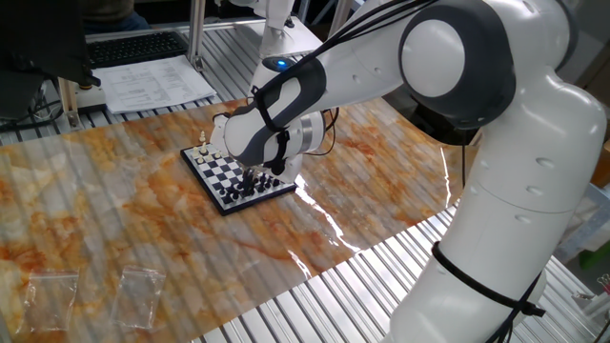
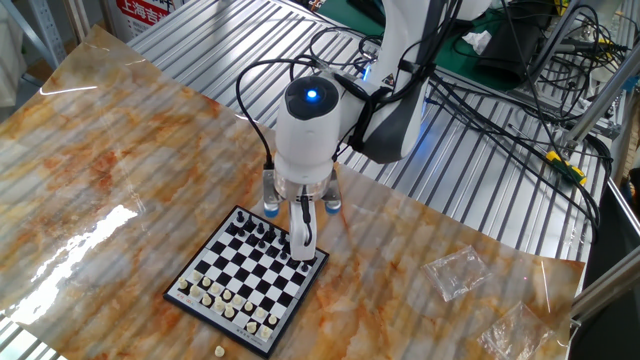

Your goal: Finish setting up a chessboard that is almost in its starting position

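The chessboard [image 1: 236, 178] lies on the marbled table, its far part hidden by my arm; in the other fixed view the chessboard [image 2: 246, 278] shows whole. Cream pieces [image 2: 228, 304] line its near edge and black pieces [image 2: 262, 234] its far edge. My gripper [image 2: 304, 254] points straight down with the fingers close together, tips on the right end of the black rows. I cannot see whether a piece sits between them. In one fixed view the gripper [image 1: 255, 181] is mostly hidden by the hand. A tiny cream piece [image 2: 219, 351] lies on the table just off the cream edge.
Two small plastic bags [image 1: 141, 291] lie near the table's front left, also seen at the right in the other fixed view [image 2: 455, 271]. Papers [image 1: 157, 82] and a keyboard [image 1: 133, 48] sit beyond the table. Cables [image 2: 520, 110] run over the metal slats.
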`<state>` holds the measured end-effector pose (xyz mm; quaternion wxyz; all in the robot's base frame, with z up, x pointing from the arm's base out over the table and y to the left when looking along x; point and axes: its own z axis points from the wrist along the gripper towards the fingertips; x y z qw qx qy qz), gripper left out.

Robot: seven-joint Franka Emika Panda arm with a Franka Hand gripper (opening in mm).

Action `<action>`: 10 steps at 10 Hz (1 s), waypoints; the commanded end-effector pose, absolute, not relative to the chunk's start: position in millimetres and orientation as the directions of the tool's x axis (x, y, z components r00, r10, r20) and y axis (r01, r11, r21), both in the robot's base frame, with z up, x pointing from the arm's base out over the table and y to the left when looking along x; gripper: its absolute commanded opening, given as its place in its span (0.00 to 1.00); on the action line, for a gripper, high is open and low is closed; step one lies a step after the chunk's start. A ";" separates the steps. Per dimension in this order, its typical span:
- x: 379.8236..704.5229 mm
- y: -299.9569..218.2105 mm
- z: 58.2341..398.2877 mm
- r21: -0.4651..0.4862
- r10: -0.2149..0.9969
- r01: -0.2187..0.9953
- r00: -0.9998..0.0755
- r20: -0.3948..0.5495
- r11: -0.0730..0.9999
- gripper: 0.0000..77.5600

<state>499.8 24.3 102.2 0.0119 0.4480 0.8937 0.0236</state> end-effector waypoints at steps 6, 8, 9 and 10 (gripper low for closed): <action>502.0 21.2 97.6 0.063 0.796 0.795 -0.605 -0.006 0.604 0.02; 502.0 20.5 96.5 0.063 0.796 0.794 -0.605 -0.006 0.604 0.02; 502.0 20.5 96.1 0.063 0.797 0.795 -0.604 -0.006 0.604 0.02; 501.9 20.6 95.9 0.063 0.797 0.796 -0.603 -0.005 0.602 0.02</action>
